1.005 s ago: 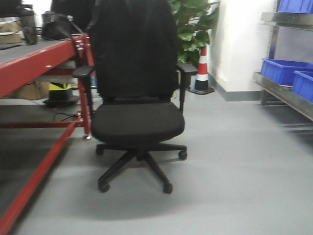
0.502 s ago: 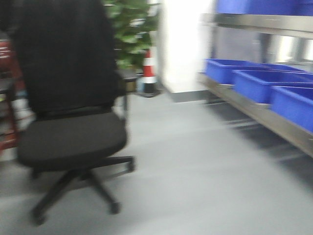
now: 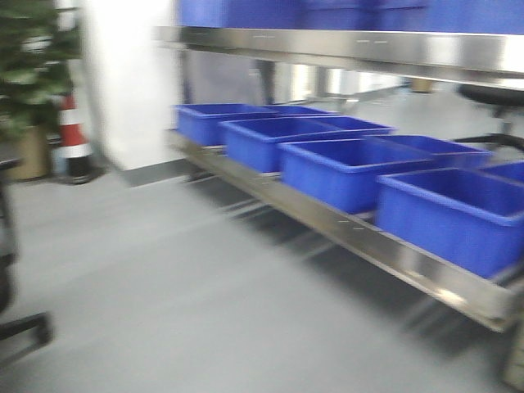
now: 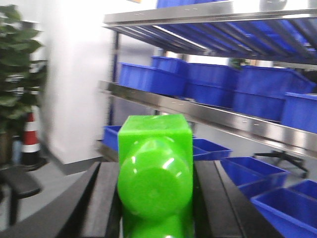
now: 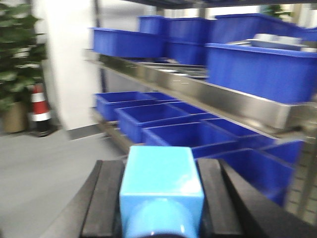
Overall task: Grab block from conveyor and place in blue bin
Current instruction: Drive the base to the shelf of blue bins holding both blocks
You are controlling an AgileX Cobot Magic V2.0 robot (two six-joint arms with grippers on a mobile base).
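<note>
Left gripper (image 4: 155,171): closed on a green block (image 4: 154,148). The two black fingers (image 4: 106,198) press against the block's left and right sides. The block's square top stands clear above the fingertips, and a rounded stud faces the camera.

Right gripper (image 5: 161,171): closed on a light blue block (image 5: 161,183), held the same way, with a black finger (image 5: 104,198) flat against each side.

Ahead of both grippers and to their right stands a steel rack (image 3: 360,237) with several shelves. A row of open blue bins (image 3: 352,184) sits on its lowest shelf, below the level of the held blocks and well apart from them. More blue bins line the shelves above. In the right wrist view the nearest lower bin lies well beyond the light blue block, and no contact shows.

Ahead and to the left of the grippers a white wall (image 3: 131,82) meets the end of the rack. Further left a red-and-white cone (image 3: 72,139) stands on the grey floor (image 3: 205,311), just beside a potted plant (image 3: 29,74).

At the front view's far left edge, part of a black chair base (image 3: 24,327) rests on the floor.

All three views are blurred, and fine detail on the bins and shelves cannot be read.
</note>
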